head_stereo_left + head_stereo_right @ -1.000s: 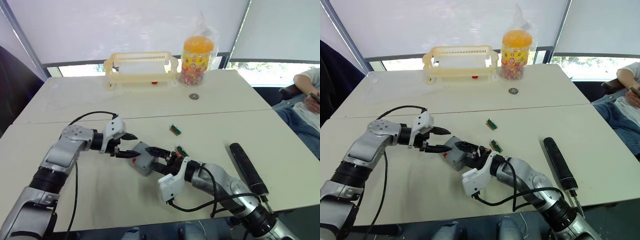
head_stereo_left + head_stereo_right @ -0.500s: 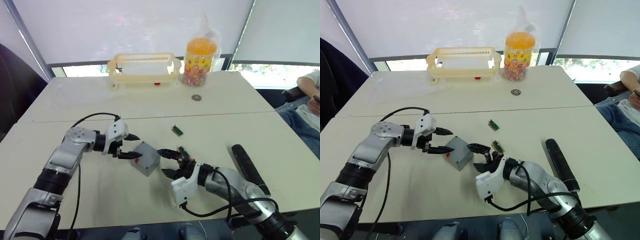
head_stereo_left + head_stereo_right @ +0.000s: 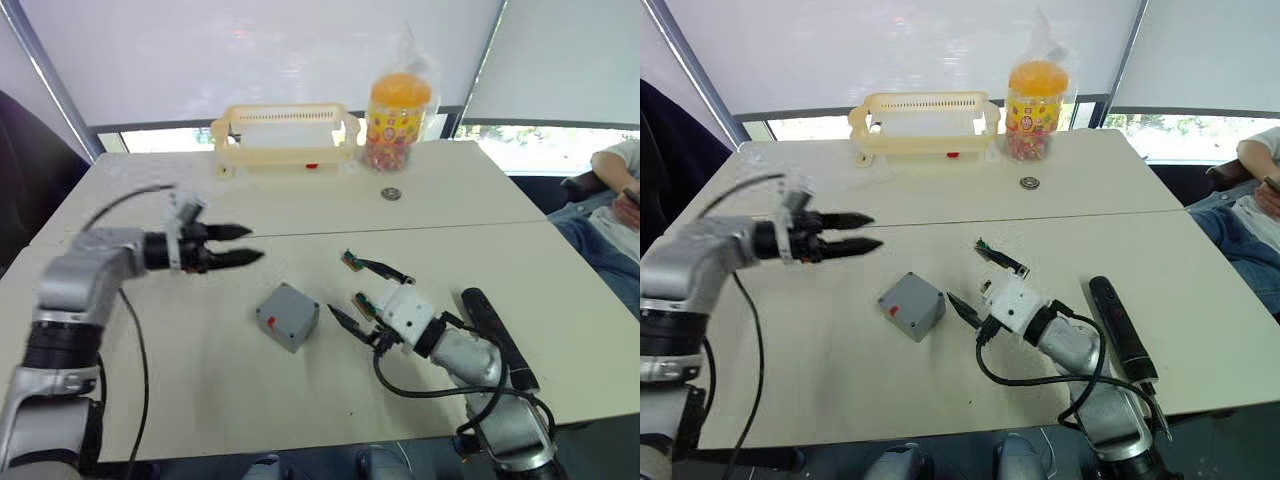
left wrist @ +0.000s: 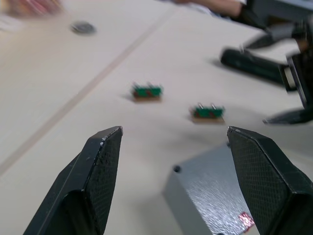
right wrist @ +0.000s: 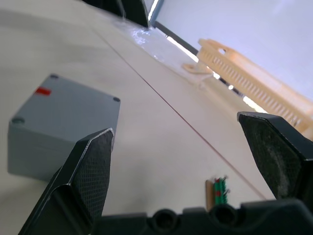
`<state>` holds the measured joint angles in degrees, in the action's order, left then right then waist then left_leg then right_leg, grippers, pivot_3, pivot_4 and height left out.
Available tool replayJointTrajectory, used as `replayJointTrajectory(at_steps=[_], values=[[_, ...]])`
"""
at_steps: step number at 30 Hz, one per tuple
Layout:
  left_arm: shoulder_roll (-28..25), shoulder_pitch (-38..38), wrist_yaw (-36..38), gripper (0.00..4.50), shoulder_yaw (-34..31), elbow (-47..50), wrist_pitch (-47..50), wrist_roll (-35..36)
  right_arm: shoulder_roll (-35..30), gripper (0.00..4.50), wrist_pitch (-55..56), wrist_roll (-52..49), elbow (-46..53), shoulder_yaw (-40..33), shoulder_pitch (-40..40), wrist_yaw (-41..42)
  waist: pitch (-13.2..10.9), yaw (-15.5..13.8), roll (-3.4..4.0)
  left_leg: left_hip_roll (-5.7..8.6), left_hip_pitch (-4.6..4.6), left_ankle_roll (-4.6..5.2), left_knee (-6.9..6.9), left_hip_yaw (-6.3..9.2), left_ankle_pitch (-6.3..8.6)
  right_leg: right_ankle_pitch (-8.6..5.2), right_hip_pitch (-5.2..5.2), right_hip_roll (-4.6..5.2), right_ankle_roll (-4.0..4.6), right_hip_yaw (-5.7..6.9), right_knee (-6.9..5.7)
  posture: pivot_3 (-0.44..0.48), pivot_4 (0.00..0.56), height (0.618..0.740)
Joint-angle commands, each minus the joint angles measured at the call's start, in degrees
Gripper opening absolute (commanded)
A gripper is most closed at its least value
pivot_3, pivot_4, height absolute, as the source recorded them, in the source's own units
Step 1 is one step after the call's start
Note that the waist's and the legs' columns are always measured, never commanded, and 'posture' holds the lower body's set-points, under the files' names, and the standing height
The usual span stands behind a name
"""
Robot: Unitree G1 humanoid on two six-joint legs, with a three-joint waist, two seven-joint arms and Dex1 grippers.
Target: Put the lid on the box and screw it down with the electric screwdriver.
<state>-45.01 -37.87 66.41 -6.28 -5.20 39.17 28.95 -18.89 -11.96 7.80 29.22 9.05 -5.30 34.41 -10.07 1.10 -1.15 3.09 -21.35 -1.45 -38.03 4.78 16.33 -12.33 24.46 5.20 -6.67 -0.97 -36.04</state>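
The box (image 3: 288, 316) sits on the bench (image 3: 200, 370), near the front and about midway between the two arms, turned so one corner faces the near edge. A small red mark shows on its near-left side. Its top is closed over by a flat grey face with small holes at the corners, so the lid appears to be on it already, though I cannot tell the seam from here. Nothing is touching it.

The left hand (image 3: 236, 258) hovers to the far left of the box, apart from it, its two black fingers spread moderately wide and holding nothing. The right hand (image 3: 362, 294) is just to the right of the box, also clear of it, with its fingers spread wide and empty.

The screwdriver (image 3: 497, 336) lies flat on the bench to the right of the right hand, pointing towards the near edge, untouched.

Two small green circuit boards lie on the bench to the right of the box: one (image 4: 147, 91) farther off, one (image 4: 208, 112) close by the right hand.

At the far side of the bench stand a cream plastic basket (image 3: 284, 137) and, to its right, a jar with an orange lid (image 3: 396, 122). A small round metal piece (image 3: 390, 194) lies in front of the jar. A person (image 3: 615, 215) sits at the far right.
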Motion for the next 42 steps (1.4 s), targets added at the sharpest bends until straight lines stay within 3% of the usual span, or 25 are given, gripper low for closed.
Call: replayJointTrajectory(at_steps=[1, 2, 8, 17, 29, 42], values=[[-2.59, 3.82, -0.97, 3.51, -0.62, -1.40, -2.81, -2.79, 1.22, 4.44, -7.89, -6.07, 5.59, -3.06, -0.49, -0.52, 0.00, -0.06, 0.02, 0.00, 0.00, 0.00, 0.00, 0.00, 0.00, 0.00, 0.00, 0.00, 0.00, 0.00, -0.01, 0.000, 0.150, 0.740], [-2.90, 4.97, -1.33, 3.51, -0.08, -2.07, -4.32, -4.00, 1.41, 4.44, -9.71, -7.08, 6.25, -3.26, -0.49, -0.77, -0.01, -0.06, 0.03, 0.00, 0.01, 0.00, 0.00, -0.01, 0.00, 0.00, 0.00, 0.00, 0.00, 0.00, -0.01, 0.000, 0.150, 0.740], [1.87, 6.76, -5.49, 3.51, 4.79, -10.02, -16.48, -11.78, 0.04, 1.61, -23.17, -14.88, 8.14, -0.38, 0.39, 2.18, -0.02, -0.96, 0.00, 0.03, -0.07, 0.00, 0.01, 0.03, 0.00, 0.00, -0.02, 0.09, 0.02, 0.09, 0.04, 0.000, 0.150, 0.740], [8.77, 5.15, -7.63, 3.51, 9.10, -15.93, -25.51, -17.31, -3.83, 1.61, -31.36, -15.84, 4.30, 6.31, -4.67, 2.07, -0.02, -0.30, -0.02, 0.08, -0.07, 0.00, 0.01, 0.01, 0.00, 0.00, -0.01, 0.14, 0.01, 0.11, 0.06, 0.000, 0.150, 0.740], [8.20, 10.90, -8.00, 3.51, 8.41, -10.00, -25.02, -16.96, -4.84, 1.61, -35.60, -18.74, 7.36, 4.58, -1.60, -1.11, -0.02, -0.40, -0.02, 0.03, -0.10, 0.00, 0.03, 0.01, 0.01, 0.00, 0.03, 0.16, 0.00, 0.09, 0.09, 0.000, 0.150, 0.740], [9.63, 9.50, -8.45, 3.51, 9.35, -14.08, -28.19, -18.27, -5.01, 1.61, -34.72, -18.97, -0.12, 6.36, -7.92, -1.09, -0.02, -0.36, -0.01, 0.06, -0.10, 0.01, 0.05, 0.01, 0.01, 0.00, 0.02, 0.16, -0.01, 0.12, 0.13, 0.000, 0.150, 0.740]])
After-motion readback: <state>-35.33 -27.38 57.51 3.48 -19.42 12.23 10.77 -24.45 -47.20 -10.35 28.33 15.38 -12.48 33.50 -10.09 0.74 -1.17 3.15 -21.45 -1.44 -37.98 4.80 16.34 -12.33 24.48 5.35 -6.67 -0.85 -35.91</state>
